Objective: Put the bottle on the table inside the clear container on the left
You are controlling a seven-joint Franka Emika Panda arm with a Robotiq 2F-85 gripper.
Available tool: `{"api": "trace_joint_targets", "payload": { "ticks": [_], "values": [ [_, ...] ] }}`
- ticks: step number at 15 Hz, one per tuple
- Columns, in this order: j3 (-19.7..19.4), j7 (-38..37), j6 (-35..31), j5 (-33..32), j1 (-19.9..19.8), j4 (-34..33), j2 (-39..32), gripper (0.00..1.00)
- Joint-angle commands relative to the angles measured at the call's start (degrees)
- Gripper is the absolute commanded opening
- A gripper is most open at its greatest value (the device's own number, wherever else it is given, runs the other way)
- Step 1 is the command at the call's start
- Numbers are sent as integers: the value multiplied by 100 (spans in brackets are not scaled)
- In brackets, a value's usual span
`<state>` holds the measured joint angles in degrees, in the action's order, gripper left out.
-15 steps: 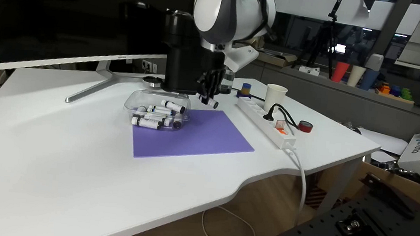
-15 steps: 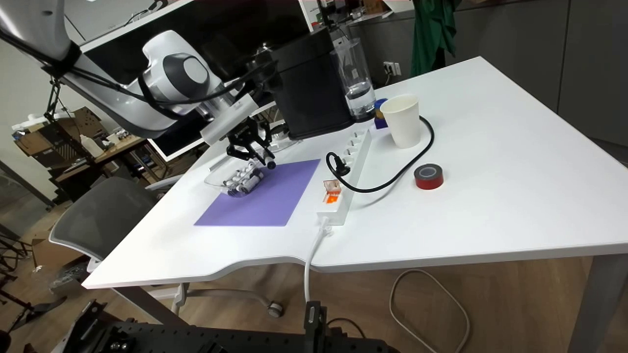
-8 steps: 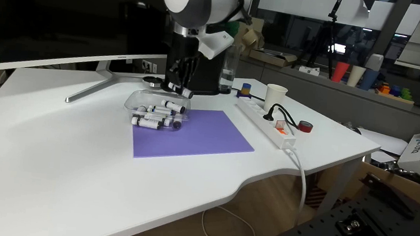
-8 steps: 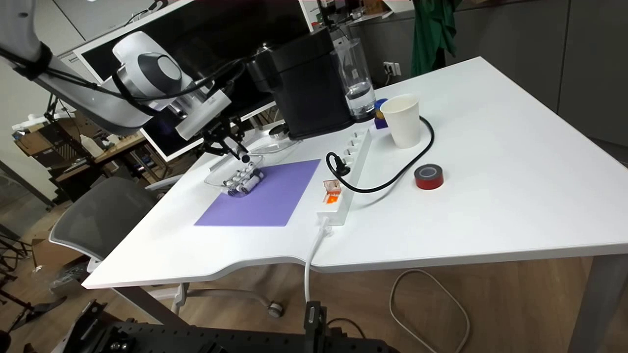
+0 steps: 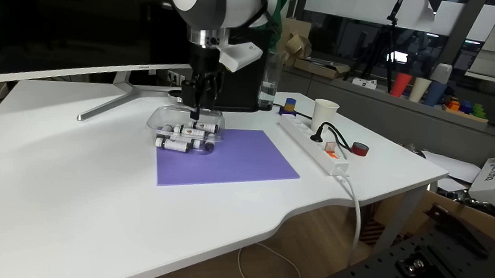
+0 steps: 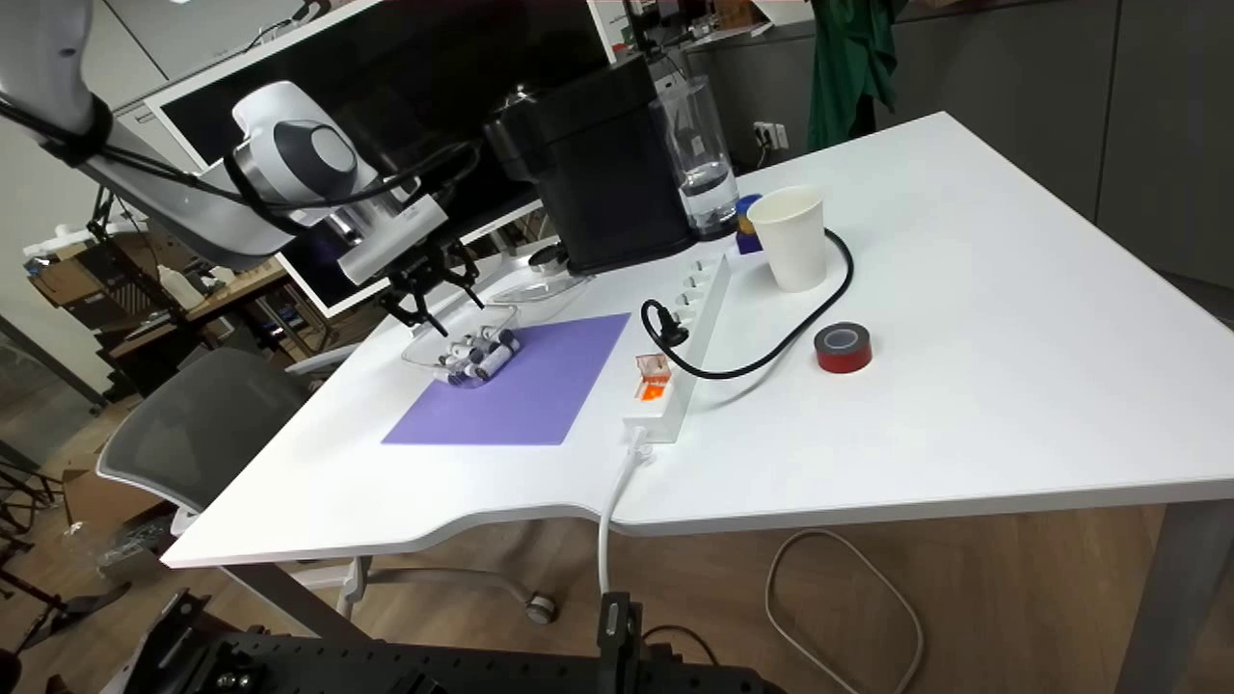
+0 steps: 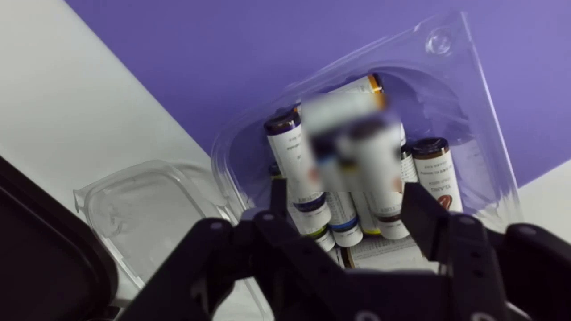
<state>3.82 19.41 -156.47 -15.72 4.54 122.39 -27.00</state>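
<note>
On the white table (image 5: 69, 177), the clear container (image 5: 158, 118) holds several small white bottles (image 5: 173, 145) with dark ends, lying in a heap. The bottle is among them; which one it is I cannot tell. My gripper (image 6: 463, 320) hangs right above the container with its two fingers spread and nothing between them. In the wrist view, the gripper (image 7: 345, 196) spans the heap, and white bottles (image 7: 388, 214) show below the gap. A blurred patch covers the middle of the heap there.
A purple mat (image 5: 236, 165) lies partly under the container, whose open lid (image 7: 142, 209) extends to one side. Behind stands a tall black box (image 6: 617, 173). A power strip (image 5: 305, 139), a paper cup (image 5: 323, 112) and a tape roll (image 6: 842, 347) are on the table.
My gripper has travelled over the container and opened. The bottle it was carrying has left its fingers and is in the heap.
</note>
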Motion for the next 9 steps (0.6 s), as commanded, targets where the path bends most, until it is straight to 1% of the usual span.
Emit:
{"api": "trace_joint_targets", "payload": {
  "ticks": [1, 3, 5, 7, 9],
  "values": [
    [134, 136, 390, 234, -273, 80, 205, 98],
    [248, 163, 733, 547, -420, 254, 458, 100],
    [523, 231, 1302, 1297, -664, 434, 771, 100],
    [488, 137, 1969, 1643, -674, 637, 1140, 100],
    [430, 210, 2688, 1934, -685, 761, 1419, 100]
  ]
}}
